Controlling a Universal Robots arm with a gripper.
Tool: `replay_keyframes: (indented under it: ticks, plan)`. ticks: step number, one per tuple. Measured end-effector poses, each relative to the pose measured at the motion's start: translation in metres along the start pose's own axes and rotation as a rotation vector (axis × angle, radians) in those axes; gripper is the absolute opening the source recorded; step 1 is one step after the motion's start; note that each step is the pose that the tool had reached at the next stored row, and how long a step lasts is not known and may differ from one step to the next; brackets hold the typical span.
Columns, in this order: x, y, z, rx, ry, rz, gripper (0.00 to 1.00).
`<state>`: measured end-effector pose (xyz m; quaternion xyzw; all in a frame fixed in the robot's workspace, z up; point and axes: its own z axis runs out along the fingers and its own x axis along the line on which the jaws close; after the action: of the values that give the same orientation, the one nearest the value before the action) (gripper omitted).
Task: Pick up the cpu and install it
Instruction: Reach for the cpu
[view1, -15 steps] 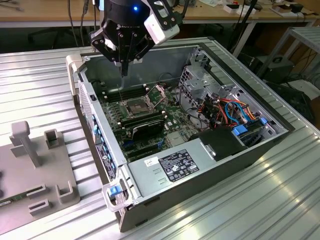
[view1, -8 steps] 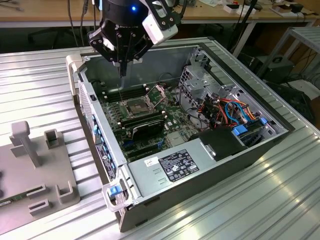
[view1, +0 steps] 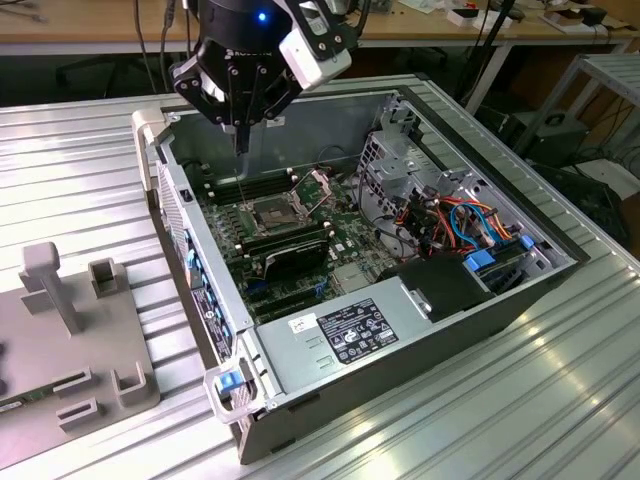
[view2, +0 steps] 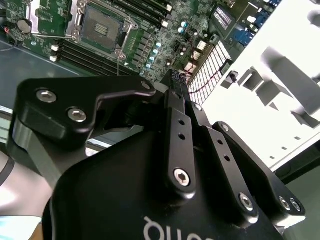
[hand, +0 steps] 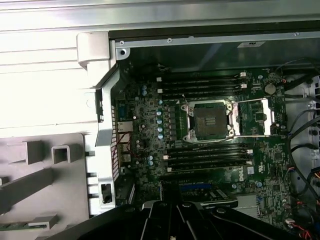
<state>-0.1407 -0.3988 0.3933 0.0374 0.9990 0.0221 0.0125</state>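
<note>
Ribbed aluminium tabletop (view1: 560, 400) fills the scene, with wooden workbenches across the back of the room. At the exterior view's left lies a grey fixture plate (view1: 60, 350) with an upright post (view1: 55, 285) and several small bracket-shaped holders. Just beside it, an open computer case (view1: 330, 120) lies on its side, its inside facing up.

The gripper (view1: 240, 128) hangs above the left part of that opening, clear of the boards below. Its black fingers (view2: 175, 115) are drawn together to a narrow tip. Nothing is pinched between them, and I cannot tell where the cpu is.

Below and slightly right of the tip, the green motherboard (view1: 340, 225) carries the square processor socket (view1: 272, 213). The socket's hinged metal frame (view1: 320, 183) is swung open toward the exterior view's right. In both wrist views the socket (hand: 210, 122) shows a dark contact bed (view2: 100, 26), with rows of black memory slots (hand: 200, 82) on either side. A long black card (view1: 290, 258) lies near the socket.

Farther right are a metal drive cage (view1: 395, 165) and a tangle of orange, red and blue cables (view1: 465, 220). A silver power supply (view1: 350, 335) with a label sits along the case's near edge.
</note>
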Motion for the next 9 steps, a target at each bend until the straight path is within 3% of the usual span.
replay_keyframes:
  ticks: [9]
  plan:
    - [0.006, -0.0004, -0.0002, 0.0, 0.0, 0.0, 0.11]
